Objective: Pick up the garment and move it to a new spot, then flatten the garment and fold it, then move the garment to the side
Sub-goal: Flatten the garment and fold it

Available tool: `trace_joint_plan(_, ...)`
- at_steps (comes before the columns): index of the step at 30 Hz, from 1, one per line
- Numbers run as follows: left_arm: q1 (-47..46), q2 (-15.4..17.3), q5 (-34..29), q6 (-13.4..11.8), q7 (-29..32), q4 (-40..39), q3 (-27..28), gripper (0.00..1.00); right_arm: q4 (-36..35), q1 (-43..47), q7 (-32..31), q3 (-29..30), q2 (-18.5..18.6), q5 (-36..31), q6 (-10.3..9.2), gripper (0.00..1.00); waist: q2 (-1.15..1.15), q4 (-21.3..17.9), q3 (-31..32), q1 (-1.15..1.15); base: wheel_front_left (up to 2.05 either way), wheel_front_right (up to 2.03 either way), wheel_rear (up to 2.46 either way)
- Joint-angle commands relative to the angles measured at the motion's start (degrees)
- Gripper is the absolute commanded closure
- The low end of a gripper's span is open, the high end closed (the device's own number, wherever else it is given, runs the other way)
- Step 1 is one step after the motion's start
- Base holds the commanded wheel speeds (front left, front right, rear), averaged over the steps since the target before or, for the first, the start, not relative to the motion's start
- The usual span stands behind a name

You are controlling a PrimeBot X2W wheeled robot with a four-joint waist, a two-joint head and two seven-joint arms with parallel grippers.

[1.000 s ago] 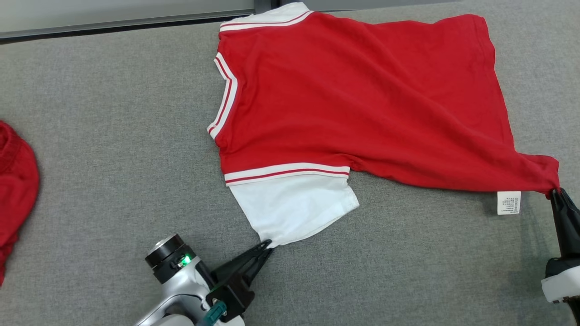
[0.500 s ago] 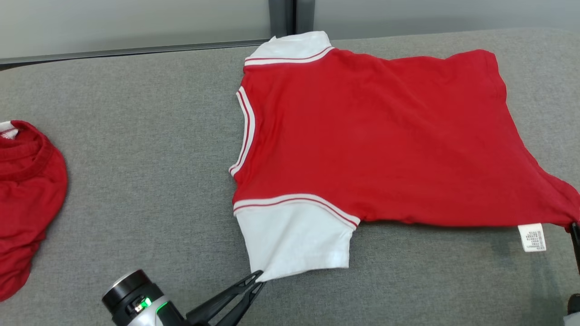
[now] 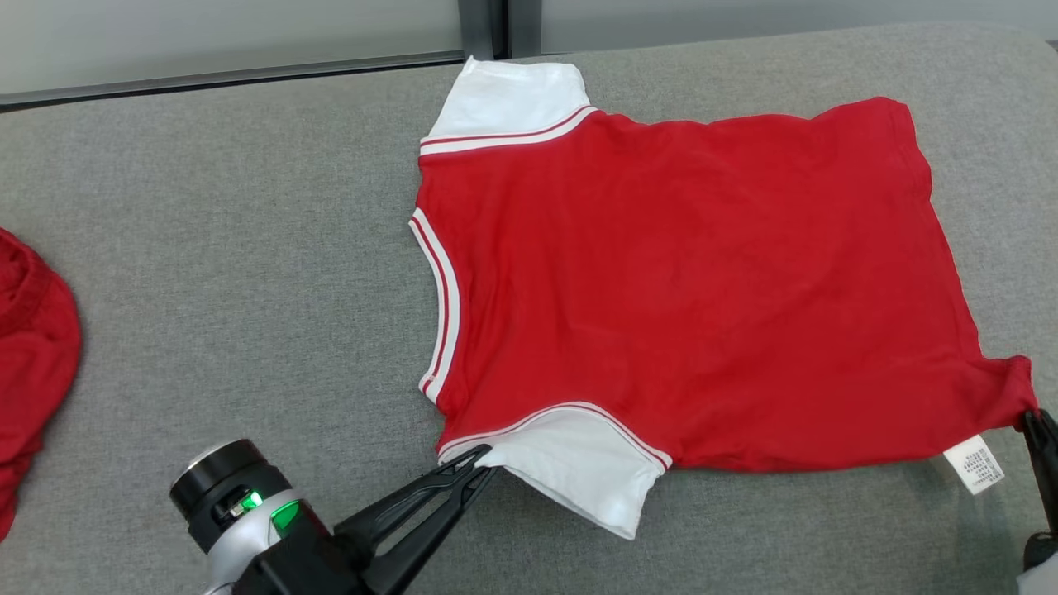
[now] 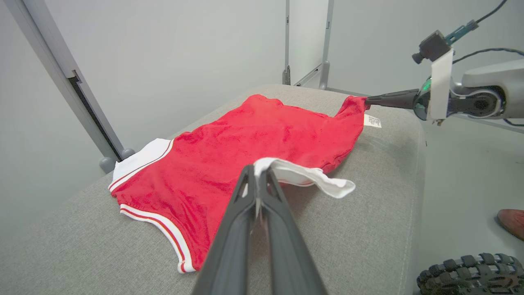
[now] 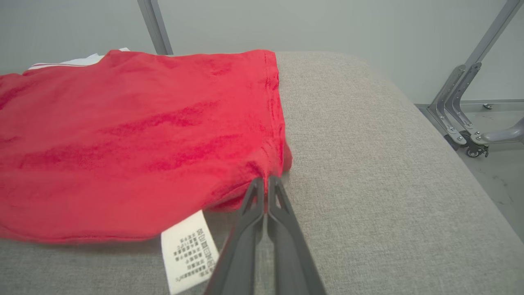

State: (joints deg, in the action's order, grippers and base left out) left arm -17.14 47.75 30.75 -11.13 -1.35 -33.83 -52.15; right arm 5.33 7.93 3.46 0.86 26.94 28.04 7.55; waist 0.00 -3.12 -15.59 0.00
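Garment: red short-sleeved cotton shirt with white sleeves and red-and-white striped trim (image 3: 678, 281), spread nearly flat over the middle and right of the counter, with the neckline to the left and the hem to the right.
Support: grey fabric-covered counter (image 3: 207, 273).
Left fingers (image 3: 483, 461): pressed together, pinching the edge of the near white sleeve (image 3: 579, 471). The pinched part is raised well off the counter and sits close to the striped seam.
Right fingers (image 3: 1033, 423): closed tight on the near hem corner of the shirt, with the red cloth drawn to a point at the tips.
Far white sleeve (image 3: 504, 99): lying flat at the counter's back edge.
Care label: white printed tag (image 3: 975, 464), sticking out from under the hem just beside the right fingers.
Other item: second red garment (image 3: 33, 364), bunched at the counter's left edge, well apart from the shirt.
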Motion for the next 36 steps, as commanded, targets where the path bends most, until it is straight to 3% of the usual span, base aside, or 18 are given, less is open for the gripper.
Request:
trace_joint_plan(1,-1.29,-0.79,0.07,0.87,-0.33,1.49,-0.14,1.0,0.53,-1.53,-0.41,-0.26,-0.01,0.02,-0.12,1.0,0.0,-0.33,-0.54,0.0,0.0,0.0,0.0)
trace_joint_plan(12,-13.51,-6.76,-2.71,5.59,-2.36,13.62,2.01,1.0,6.22,-13.55,-4.09,0.78,-0.65,0.6,-0.12,1.0,0.0,0.51,-4.82,0.0,0.0,0.0,0.0)
trace_joint_plan(22,-22.8,-10.54,-5.07,8.13,-3.69,23.87,3.3,1.0,9.06,-23.13,-4.96,1.47,-3.23,-0.66,-0.12,0.98,0.0,1.04,-9.0,0.0,0.0,0.0,0.0)
trace_joint_plan(24,-24.17,-11.88,-5.57,8.75,-4.44,26.35,2.85,1.0,9.96,-24.68,-4.88,1.07,-3.5,-1.17,-0.12,0.79,0.0,1.08,-9.55,0.0,0.0,0.0,0.0)
trace_joint_plan(25,-24.72,-12.53,-5.78,9.02,-4.85,27.52,2.56,1.0,10.31,-25.43,-4.56,0.88,-3.61,-1.39,-0.11,0.64,0.0,1.09,-9.76,0.0,0.0,0.0,0.0)
trace_joint_plan(26,-25.13,-13.12,-6.09,9.13,-5.24,28.83,2.4,1.0,10.68,-26.12,-4.01,0.69,-3.86,-1.52,-0.12,0.22,0.0,1.08,-9.93,0.0,0.0,0.0,0.0)
trace_joint_plan(27,-25.55,-13.39,-6.56,9.18,-5.58,30.05,2.18,1.0,11.08,-26.66,-3.48,0.7,-4.25,-1.54,-0.12,0.0,0.0,1.06,-10.07,0.0,0.0,0.0,0.0)
trace_joint_plan(28,-25.91,-13.83,-6.97,8.84,-6.14,31.1,2.18,0.96,11.26,-27.06,-2.61,0.81,-4.6,-1.56,-0.12,0.0,0.0,1.05,-10.2,0.0,0.0,0.0,0.0)
trace_joint_plan(29,-25.92,-14.41,-7.07,8.1,-6.93,32.02,2.48,0.58,11.18,-27.35,-1.6,0.79,-4.83,-1.29,-0.12,0.0,0.0,1.05,-10.3,0.0,0.0,0.0,0.0)
trace_joint_plan(30,-25.84,-14.87,-7.5,7.3,-7.89,32.7,2.82,0.0,10.81,-27.38,-0.26,0.72,-4.91,-0.99,-0.12,0.0,0.0,1.05,-10.36,0.0,0.0,0.0,0.0)
trace_joint_plan(36,-19.59,-15.64,-7.08,-0.94,-12.01,31.83,6.54,0.0,9.99,-22.33,8.44,6.02,-5.6,-2.86,-0.12,0.0,0.0,0.78,-9.81,0.0,0.0,0.0,0.0)
